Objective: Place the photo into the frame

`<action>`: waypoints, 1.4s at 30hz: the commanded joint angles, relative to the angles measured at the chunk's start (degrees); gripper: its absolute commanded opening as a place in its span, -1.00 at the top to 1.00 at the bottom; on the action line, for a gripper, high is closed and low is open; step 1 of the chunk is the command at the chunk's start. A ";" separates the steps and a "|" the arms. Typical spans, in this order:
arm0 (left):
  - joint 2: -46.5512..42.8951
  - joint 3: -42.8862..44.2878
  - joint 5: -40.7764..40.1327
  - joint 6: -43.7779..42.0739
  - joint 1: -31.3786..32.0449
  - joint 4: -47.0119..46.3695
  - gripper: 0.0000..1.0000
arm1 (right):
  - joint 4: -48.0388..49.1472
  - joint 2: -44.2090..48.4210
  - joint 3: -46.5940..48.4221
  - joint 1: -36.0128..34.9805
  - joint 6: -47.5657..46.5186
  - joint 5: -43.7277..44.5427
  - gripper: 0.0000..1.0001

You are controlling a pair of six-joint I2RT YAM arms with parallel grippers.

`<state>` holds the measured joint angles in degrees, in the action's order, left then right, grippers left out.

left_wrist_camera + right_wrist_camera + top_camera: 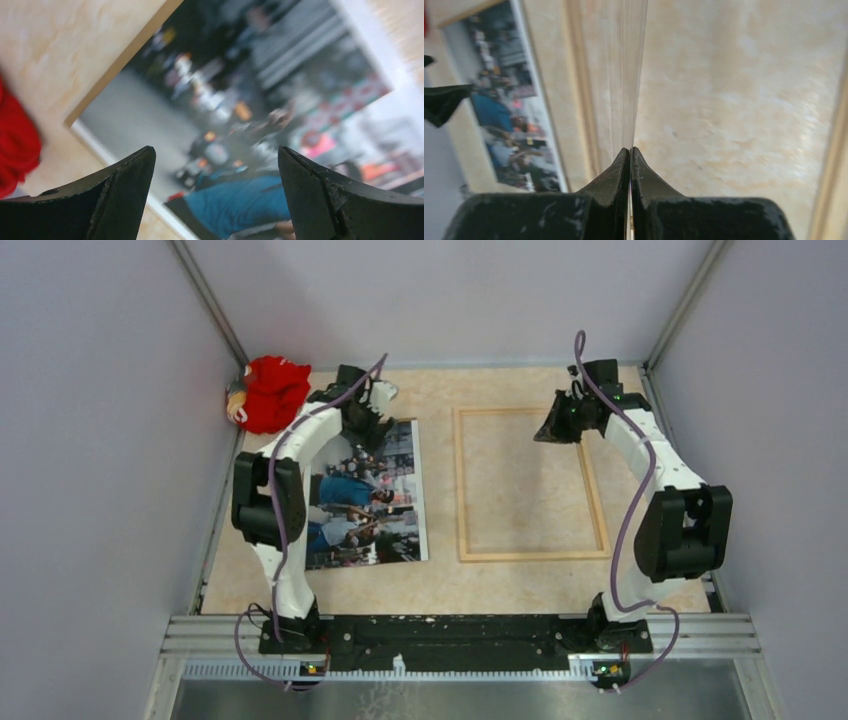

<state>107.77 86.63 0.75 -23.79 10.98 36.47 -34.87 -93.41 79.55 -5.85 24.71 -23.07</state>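
Note:
The photo [385, 502], a crowded street print with a white border, lies face up on the table's left half. My left gripper [365, 422] hovers over its far end, open, with the blurred photo [235, 105] showing between the fingers and nothing held. The light-wood frame [464, 490] lies flat to the right. My right gripper [552, 430] is at the frame's far right corner. In the right wrist view the right gripper [630, 148] is shut on the thin edge of the clear pane [626, 75], which runs away edge-on between the frame rails [576, 75].
A red plush toy [270, 392] sits in the far left corner, close to my left gripper, and shows as a red blur [15, 145]. A thin tan edge [125, 62] runs along the photo's side. Grey walls close the table on three sides.

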 commanded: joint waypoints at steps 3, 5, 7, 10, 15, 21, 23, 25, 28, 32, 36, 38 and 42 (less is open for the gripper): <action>7.78 11.78 3.23 5.92 9.78 4.26 -0.97 | -14.89 2.47 5.10 -0.70 -8.17 21.73 1.00; 11.20 15.45 5.06 7.43 12.94 5.50 -0.97 | -15.95 4.67 5.80 -0.66 -8.41 22.74 1.00; 14.05 19.22 6.56 9.30 15.15 6.52 -0.97 | -17.11 6.39 6.47 -0.58 -8.80 25.10 1.00; 18.14 24.23 9.49 12.65 17.28 7.01 -0.97 | -19.49 7.86 8.02 0.05 -9.67 28.94 1.00; 22.24 28.83 10.49 15.59 20.03 6.88 -0.97 | -21.29 8.96 9.84 0.75 -10.37 29.39 1.00; 24.34 28.68 11.48 17.78 21.01 4.74 -0.97 | -22.21 9.69 9.95 0.76 -10.41 28.25 1.00; 25.24 28.75 12.60 18.41 21.03 4.33 -0.97 | -21.56 10.26 9.25 0.75 -10.22 26.56 1.00; 25.89 28.86 13.98 19.00 21.10 4.27 -0.95 | -21.03 10.32 8.26 0.75 -10.12 24.87 1.00; 26.74 28.59 13.59 18.73 21.32 3.95 -0.82 | -19.98 10.26 6.63 0.75 -9.65 23.27 1.00; 27.28 27.04 11.63 17.17 21.27 2.97 -0.58 | -18.00 10.58 4.98 0.75 -8.54 18.98 1.00; 27.45 25.48 6.11 15.11 21.28 2.01 -0.29 | -16.40 10.76 4.22 0.75 -7.34 15.29 1.00; 27.77 25.36 2.22 14.60 21.22 2.19 -0.23 | -15.33 10.98 3.48 0.75 -6.69 12.92 1.00; 27.86 23.81 -2.32 12.72 20.78 1.99 -0.20 | -13.13 11.70 1.19 0.75 -5.47 9.10 1.00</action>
<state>133.56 113.47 10.24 -7.35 32.88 38.20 -52.38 -84.73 82.11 -5.45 17.23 -7.86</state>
